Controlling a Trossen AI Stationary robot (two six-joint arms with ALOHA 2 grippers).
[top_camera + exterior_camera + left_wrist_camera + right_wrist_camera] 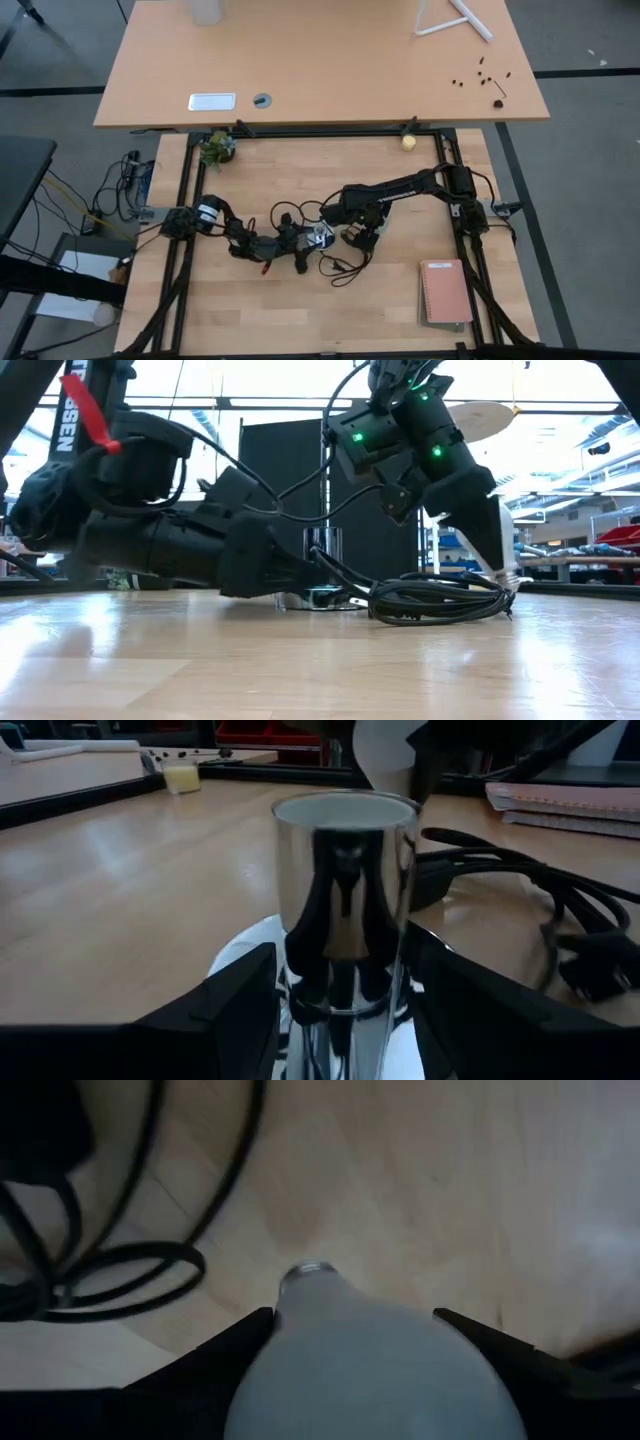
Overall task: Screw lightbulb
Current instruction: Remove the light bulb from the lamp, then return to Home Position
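The lightbulb (375,1370) is white and frosted, and its grey screw base (308,1270) points down at the wooden table. My right gripper (355,1320) is shut on it and stands a little to the right of the socket in the high view (357,237). The socket (345,910) is a shiny silver tube standing upright on a round silver disc (240,955). My left gripper (345,980) is part open around the tube, low at the table's middle (305,240). The bulb also shows behind the socket's rim in the left wrist view (385,755). My left gripper has the socket's upright tube (290,970) between its two parted fingers, low on the tube's two sides. The fingers come level from the table's left. The socket stands upright on its disc on the table. My right gripper pinches the bulb's rounded head (300,1350) between its two fingers. The fingers point down at a slant. The bulb is lifted clear, with its screw base below, above bare wood beside the socket.
The black cord (440,600) lies coiled on the table beside the socket and under my right gripper. A pink notebook (445,292) lies at the near right. A pale-yellow candle in a small glass and a small plant (216,148) sit at the far edge.
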